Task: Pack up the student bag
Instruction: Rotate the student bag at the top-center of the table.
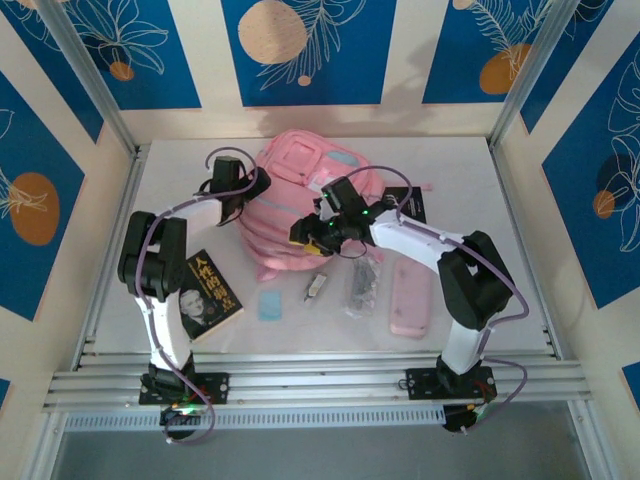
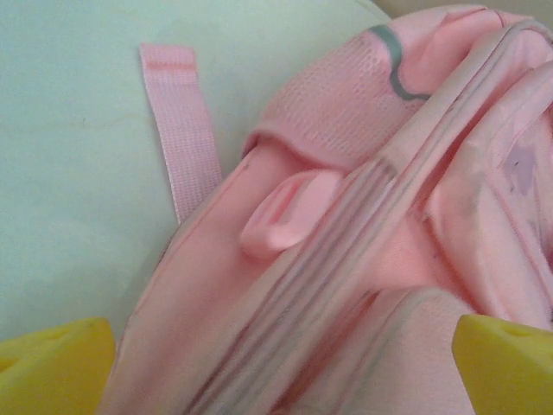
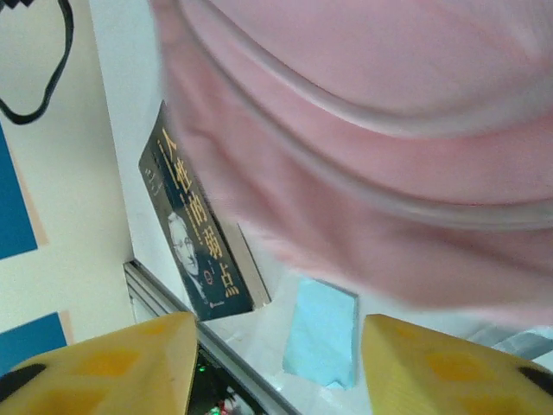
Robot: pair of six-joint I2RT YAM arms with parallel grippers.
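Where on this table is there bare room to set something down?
Bare: the far corners on either side of the student bag. Crowded: the row in front of the bag, from the book across to the pink pencil case.

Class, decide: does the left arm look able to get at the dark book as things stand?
Probably yes: the book lies uncovered beside that arm, and the left gripper is open over the student bag.
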